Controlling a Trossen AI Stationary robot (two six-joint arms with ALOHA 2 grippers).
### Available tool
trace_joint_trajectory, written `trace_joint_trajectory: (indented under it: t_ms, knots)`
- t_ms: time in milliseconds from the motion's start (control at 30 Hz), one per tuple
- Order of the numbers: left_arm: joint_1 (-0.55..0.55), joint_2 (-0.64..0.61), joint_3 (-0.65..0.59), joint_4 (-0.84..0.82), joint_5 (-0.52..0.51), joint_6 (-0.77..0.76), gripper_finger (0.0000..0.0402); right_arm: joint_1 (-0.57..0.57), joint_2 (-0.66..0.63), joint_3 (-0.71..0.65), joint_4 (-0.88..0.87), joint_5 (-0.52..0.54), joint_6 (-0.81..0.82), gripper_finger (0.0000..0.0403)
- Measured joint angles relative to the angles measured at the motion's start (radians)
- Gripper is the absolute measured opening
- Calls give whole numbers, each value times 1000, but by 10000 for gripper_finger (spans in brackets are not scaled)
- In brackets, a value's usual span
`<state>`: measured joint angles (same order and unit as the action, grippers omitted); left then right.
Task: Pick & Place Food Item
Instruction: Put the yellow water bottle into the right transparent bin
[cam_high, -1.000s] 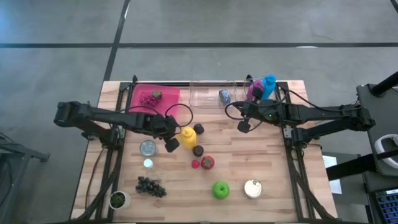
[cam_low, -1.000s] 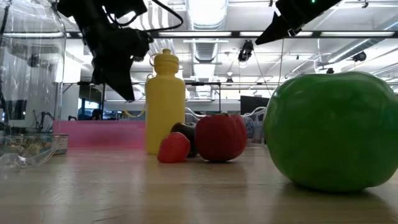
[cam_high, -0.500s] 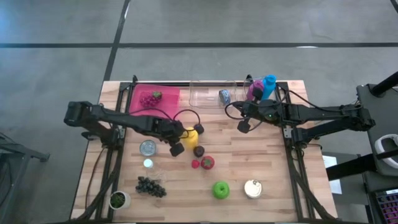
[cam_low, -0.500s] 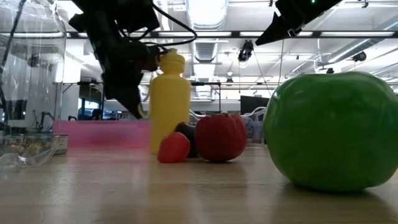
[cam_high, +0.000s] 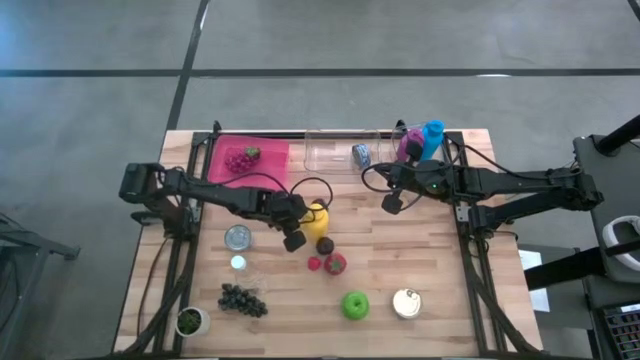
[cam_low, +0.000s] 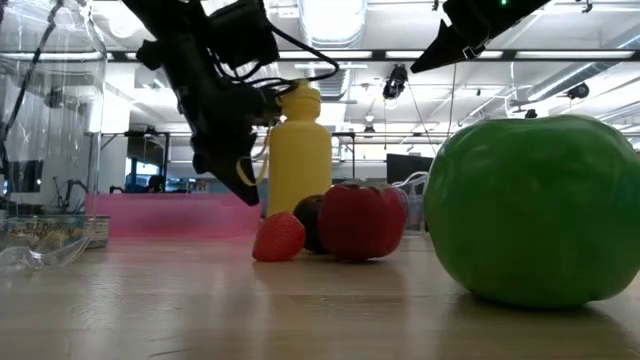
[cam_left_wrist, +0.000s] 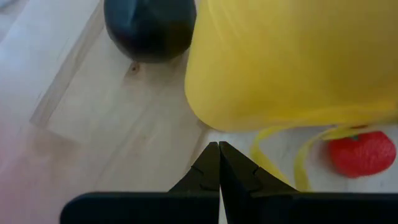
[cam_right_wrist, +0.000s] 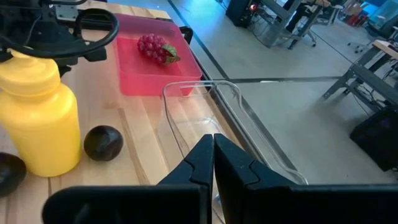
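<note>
A yellow bottle (cam_high: 318, 219) stands upright on the wooden table, near its middle. Close by lie a dark plum (cam_high: 325, 246), a strawberry (cam_high: 314, 264) and a red tomato (cam_high: 335, 263). My left gripper (cam_high: 296, 243) is shut and slants down at the bottle's left side, its tips (cam_left_wrist: 219, 146) near the bottle's base (cam_left_wrist: 261, 118). A second dark plum (cam_left_wrist: 149, 28) lies beyond the bottle. My right gripper (cam_high: 392, 204) hangs shut above the table near the clear container, holding nothing. My left gripper leans its outer side against the yellow bottle's left wall (cam_low: 275, 135). Its shut fingers slant down from the table's left. The bottle stands upright on its base. Whether the fingertips (cam_low: 248, 192) themselves touch it, I cannot tell.
A pink tray (cam_high: 222, 170) holding red grapes sits at the back left, beside a clear container (cam_high: 335, 150) and blue and purple bottles (cam_high: 425, 140). Nearer lie a green apple (cam_high: 355, 305), a tin can (cam_high: 406, 303), dark grapes (cam_high: 241, 299), a jar lid (cam_high: 238, 237) and a small pot (cam_high: 189, 321).
My left gripper has moved down and toward the table's right edge, staying shut. The yellow bottle has slid to the right with it, still upright, and now stands close to the plum and tomato.
</note>
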<state>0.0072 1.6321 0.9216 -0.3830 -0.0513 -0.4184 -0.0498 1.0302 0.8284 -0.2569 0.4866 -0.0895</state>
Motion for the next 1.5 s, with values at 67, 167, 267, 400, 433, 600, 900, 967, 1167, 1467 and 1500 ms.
trace_joint_trajectory:
  t_ms: [67, 167, 267, 400, 433, 600, 900, 967, 1167, 1467, 1500]
  knots:
    - [5, 8, 10, 6, 0, 4, 1, 0, 0, 0, 0, 0, 0, 8]
    - [10, 15, 12, 37, 0, 21, 1, 0, 0, 0, 1, 0, 0, 8]
    - [14, 15, 11, 78, 0, 27, 1, 0, 0, 0, 1, 0, 0, 8]
    - [15, 15, 10, 108, 0, 29, 1, 0, 0, 0, 1, 0, 0, 8]
    - [15, 18, 11, 121, 0, 29, 1, 0, 0, 0, 1, 0, 0, 8]
    - [15, 48, 10, 156, 0, 29, 1, 0, 0, 0, 2, 0, 0, 8]
    - [16, 101, 9, 253, 0, 29, 1, 0, 0, 0, 2, 1, 0, 8]
    - [16, 109, 9, 273, 0, 29, 1, 0, 0, 0, 3, 1, 0, 8]
    - [21, 139, 9, 340, 0, 53, 1, 0, 0, 0, 4, 1, 0, 8]
    - [25, 145, 9, 416, -1, 74, 1, 0, 0, 0, 5, 1, 0, 8]
    - [25, 145, 9, 424, 0, 75, 1, 0, 0, 0, 5, 1, 0, 8]
